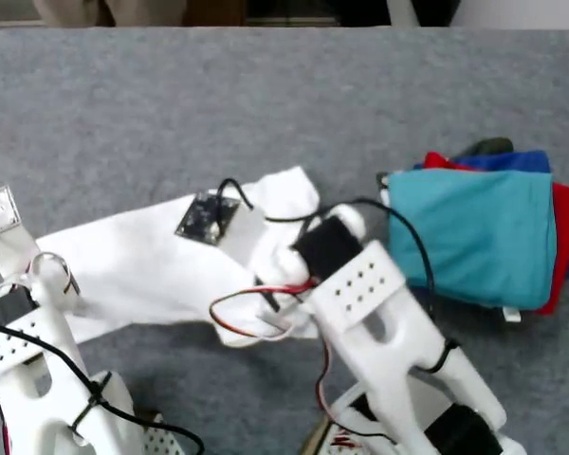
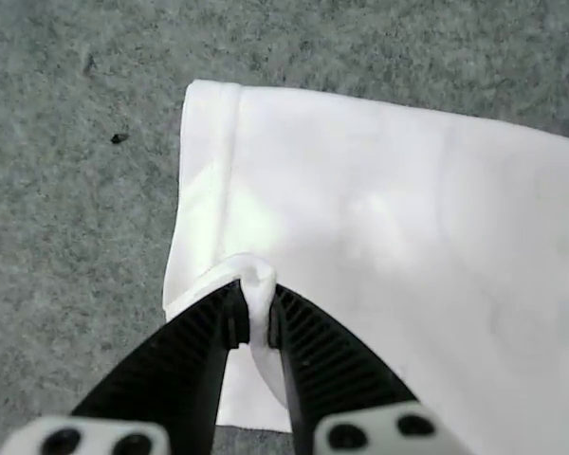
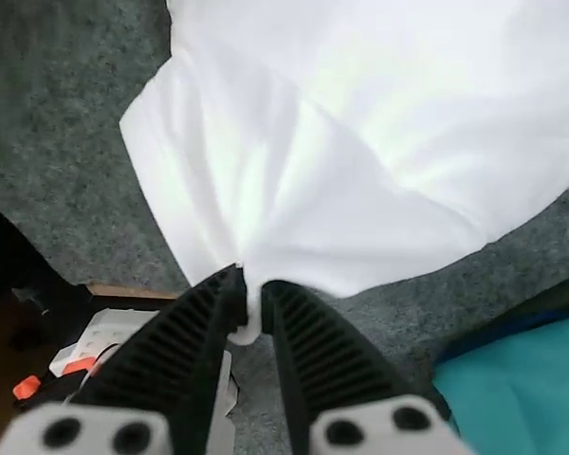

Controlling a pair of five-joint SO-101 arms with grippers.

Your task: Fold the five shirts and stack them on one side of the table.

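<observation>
A white shirt [image 1: 161,261] lies spread across the grey table, from the left edge toward the middle. My left gripper [image 2: 254,318] is shut on a pinched fold of the white shirt [image 2: 379,227] near its left end, by a hemmed edge. My right gripper [image 3: 249,303] is shut on the edge of the white shirt [image 3: 360,142] at its right end, near the table's middle. In the high view the right arm [image 1: 360,284] covers that end of the cloth. A stack of folded shirts [image 1: 488,232] sits at the right, teal on top with blue and red beneath.
The grey carpeted table [image 1: 171,114] lies bare along its far half. The right arm's dark camera board [image 1: 207,218] shows over the white shirt. Cables loop around the right arm. The left arm's base [image 1: 38,370] stands at the near left corner.
</observation>
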